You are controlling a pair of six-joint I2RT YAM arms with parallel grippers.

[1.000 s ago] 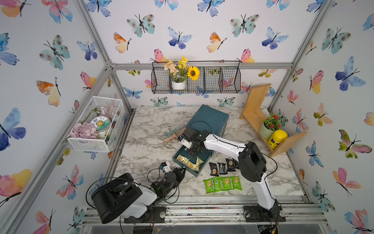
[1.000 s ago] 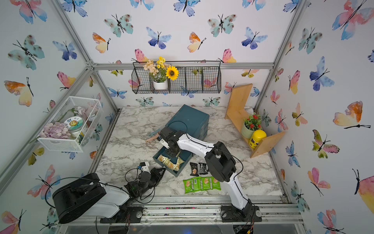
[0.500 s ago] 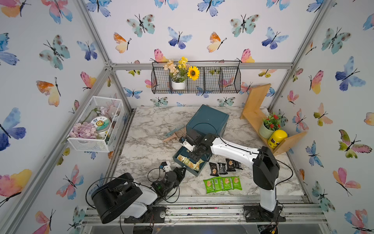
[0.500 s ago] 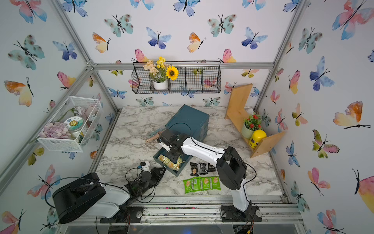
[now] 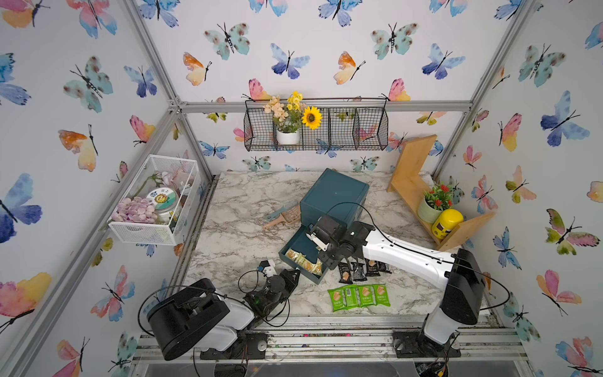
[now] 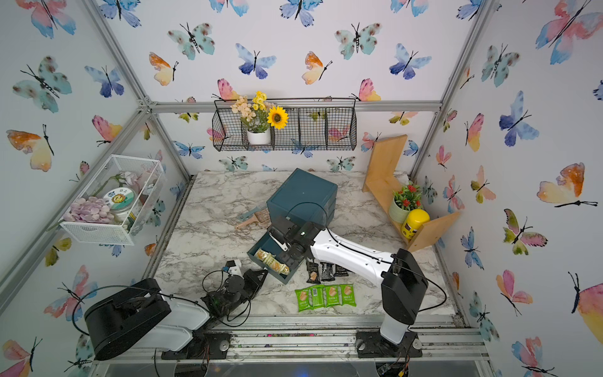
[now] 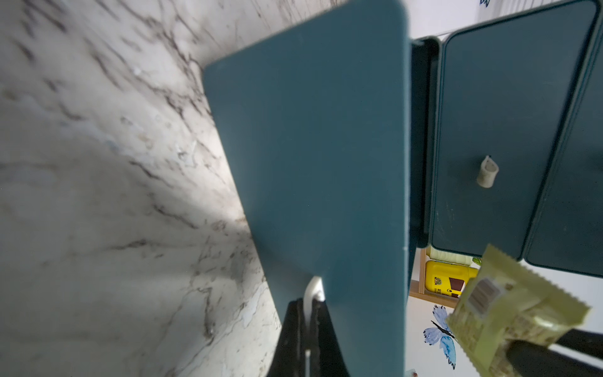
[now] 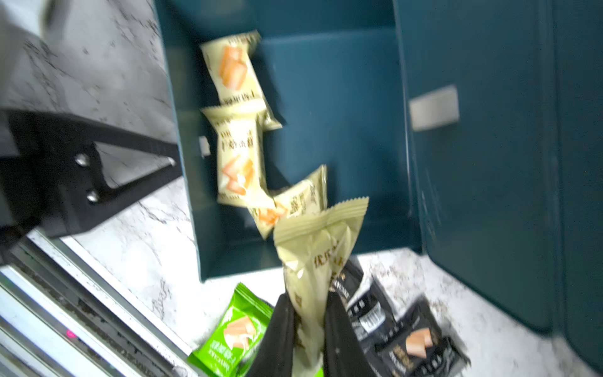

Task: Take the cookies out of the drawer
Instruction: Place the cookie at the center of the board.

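Observation:
The teal drawer [image 5: 301,244] [image 8: 326,114] stands pulled out of its cabinet [image 5: 332,196]. Three pale yellow cookies [image 8: 238,156] [image 5: 303,261] [image 6: 272,261] lie inside it. My right gripper [image 8: 310,326] [image 5: 328,258] is shut on another pale yellow packet [image 8: 318,254] [image 7: 509,310], which hangs above the drawer's near corner. Black cookies [image 5: 360,269] [image 8: 408,336] and green cookies [image 5: 359,296] [image 8: 235,333] lie on the marble beside the drawer. My left gripper [image 7: 308,313] [image 5: 292,277] is shut on the white handle [image 7: 313,289] of the drawer front [image 7: 310,147].
A comb and small brush [image 5: 282,215] lie left of the cabinet. At the back right, a wooden shelf [image 5: 411,182] holds a potted plant [image 5: 434,204] and a yellow jar [image 5: 447,223]. A white wire basket [image 5: 153,202] hangs on the left wall.
My right gripper has closed on a pale yellow packet in the drawer and raised it, while the right elbow swung out to the right. The left arm has not moved.

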